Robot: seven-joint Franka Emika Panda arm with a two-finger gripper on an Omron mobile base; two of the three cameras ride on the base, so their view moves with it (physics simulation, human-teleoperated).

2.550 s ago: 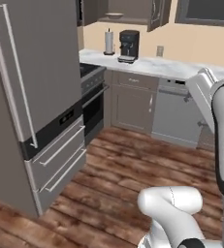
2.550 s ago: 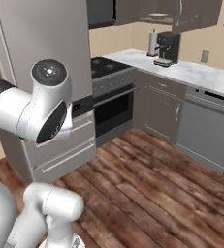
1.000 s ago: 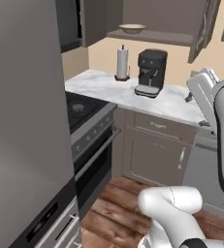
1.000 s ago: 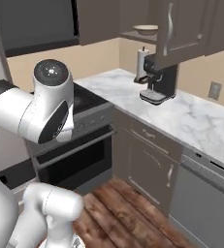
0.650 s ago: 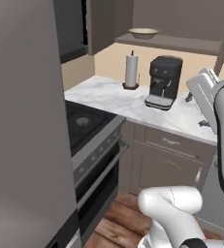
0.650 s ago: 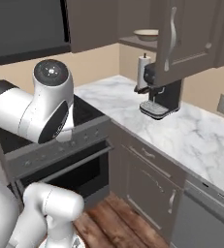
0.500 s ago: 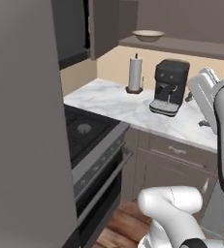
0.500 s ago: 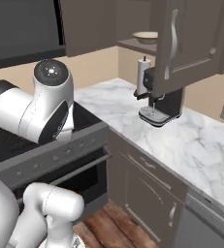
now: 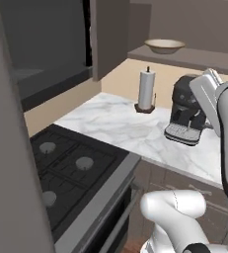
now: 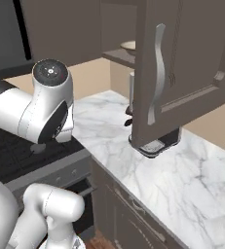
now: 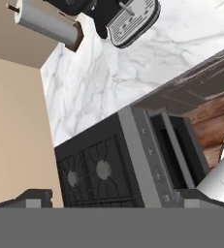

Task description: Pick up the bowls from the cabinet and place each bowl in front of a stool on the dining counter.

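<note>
Cream bowl (image 9: pixel 164 46) sat untouched on the open cabinet (image 10: pixel 175 68) shelf above the coffee machine (image 9: pixel 187 116) and paper towel roll (image 9: pixel 146 89) on the marble surface (image 9: pixel 120 123); jaws stood wide open and empty, so no bowl was picked and all placing remained.

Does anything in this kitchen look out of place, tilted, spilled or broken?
Nothing stands out. The cream bowl sits level on the cabinet shelf, the cabinet door hangs open, and the paper towel roll and coffee machine stand upright on the marble counter. No spills show.
</note>
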